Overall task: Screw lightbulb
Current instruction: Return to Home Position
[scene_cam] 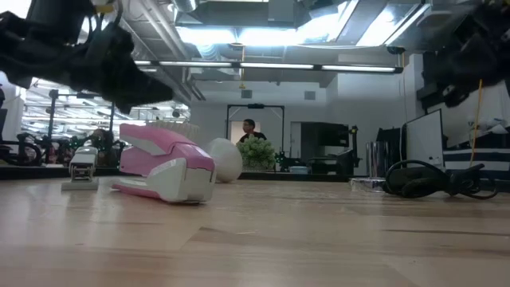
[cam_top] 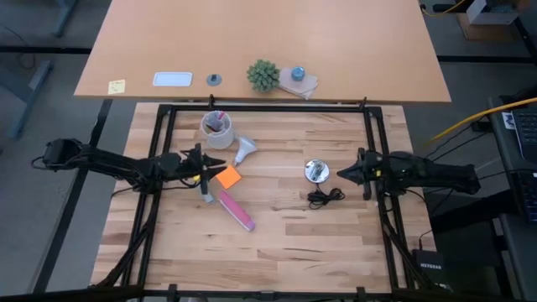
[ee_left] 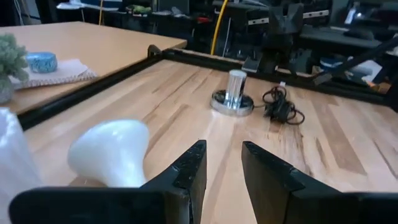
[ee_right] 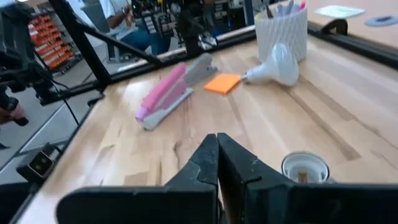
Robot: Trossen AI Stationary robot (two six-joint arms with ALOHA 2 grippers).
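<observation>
Nearest the front edge of the pale plank-topped wooden table (cam_top: 277,252) lies a long pink and white stapler (cam_top: 236,210), set on a slant. A small silvery stapler (scene_cam: 82,169) sits just beside its far end. Off to the right is a coiled black cord (cam_top: 325,198), and just beyond it the shiny round metal socket (cam_top: 316,171) stands upright with its mouth facing up. A square orange sticky-note pad (cam_top: 227,177) lies close behind the pink stapler.

At about that depth the two dark arms reach in from either side, raised above the wood and pointing at each other. The left gripper (ee_left: 222,174) hangs next to the orange pad, its two fingers spread with a clear gap, empty. The right gripper (ee_right: 217,155) hangs just to the right of the socket, fingers pressed together tip to tip, also empty.

A little farther back the small white frosted lightbulb (cam_top: 245,151) lies on its side on the wood, held by neither arm. It is between the orange pad and a white ribbed cup of pens (cam_top: 216,128), just beside the cup and well apart from the socket. Its greyish screw base points toward the pad.

Past the black frame rail (cam_top: 268,106) a tan tabletop (cam_top: 352,50) carries a small green potted plant (cam_top: 263,75) and a yellow sticky note (cam_top: 117,85) (plus a few small bits I can't make out). Deep in the room a person (scene_cam: 249,131) stands by a doorway.
</observation>
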